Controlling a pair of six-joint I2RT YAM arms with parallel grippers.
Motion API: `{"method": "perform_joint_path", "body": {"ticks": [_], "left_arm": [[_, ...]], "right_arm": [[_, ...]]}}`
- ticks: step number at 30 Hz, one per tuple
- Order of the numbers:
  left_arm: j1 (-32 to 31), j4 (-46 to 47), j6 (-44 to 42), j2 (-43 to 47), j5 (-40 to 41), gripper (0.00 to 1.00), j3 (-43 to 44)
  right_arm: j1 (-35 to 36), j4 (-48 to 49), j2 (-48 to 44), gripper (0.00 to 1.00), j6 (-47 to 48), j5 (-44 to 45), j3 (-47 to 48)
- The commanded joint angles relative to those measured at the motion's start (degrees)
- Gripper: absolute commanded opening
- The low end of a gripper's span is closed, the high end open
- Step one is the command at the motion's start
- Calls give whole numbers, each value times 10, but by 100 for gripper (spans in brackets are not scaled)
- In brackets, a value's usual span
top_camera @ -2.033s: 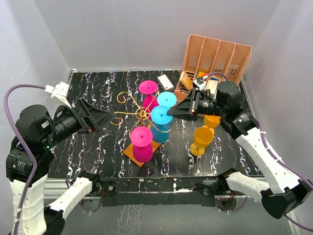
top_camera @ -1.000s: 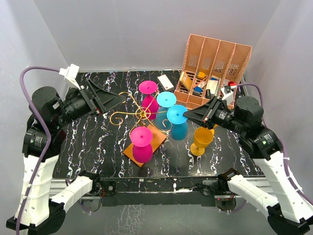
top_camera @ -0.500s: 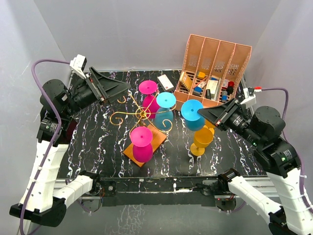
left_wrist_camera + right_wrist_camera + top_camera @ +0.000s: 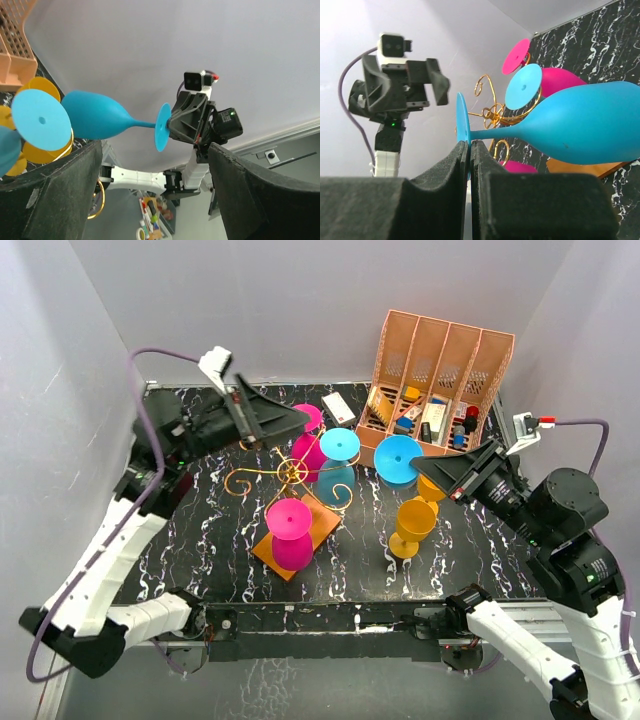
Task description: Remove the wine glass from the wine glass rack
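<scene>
The blue wine glass (image 4: 396,460) was held in the air right of centre in the overhead frame. It was apart from the wine glass rack (image 4: 262,478) at centre and just above the yellow glasses (image 4: 413,520) standing on the counter (image 4: 200,540). The right end effector (image 4: 428,472) was closed on the rim of its foot. Both wrist views showed that pinch, with stem and bowl running out sideways. The left end effector (image 4: 298,420) was seen spread wide and empty in the left wrist view, which also gave the glass side-on. The glass was judged light, stiff and smooth. A thin-rim hold could let it swivel, so the stem was thought the surer place.
</scene>
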State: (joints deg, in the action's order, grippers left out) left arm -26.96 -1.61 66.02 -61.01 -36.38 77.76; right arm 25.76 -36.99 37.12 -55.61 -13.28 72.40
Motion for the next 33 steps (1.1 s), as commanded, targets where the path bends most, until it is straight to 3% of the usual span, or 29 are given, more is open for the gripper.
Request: {"method": "perform_joint_path", "body": {"ticks": [1, 9, 17, 25, 33], "left_arm": [[-84, 41, -31, -29, 54, 83, 17], [-214, 51, -62, -87, 126, 78, 32], [-272, 64, -72, -108, 163, 70, 37], [-290, 81, -67, -120, 180, 46, 38], [-297, 119, -35, -121, 189, 10, 8]], "right_arm": [[-1, 74, 5, 8, 0, -33, -1], [-1, 105, -1, 8, 10, -56, -10], [-1, 93, -12, 8, 27, -45, -15], [-1, 90, -18, 8, 29, -50, -22], [-1, 90, -33, 8, 25, -52, -35]]}}
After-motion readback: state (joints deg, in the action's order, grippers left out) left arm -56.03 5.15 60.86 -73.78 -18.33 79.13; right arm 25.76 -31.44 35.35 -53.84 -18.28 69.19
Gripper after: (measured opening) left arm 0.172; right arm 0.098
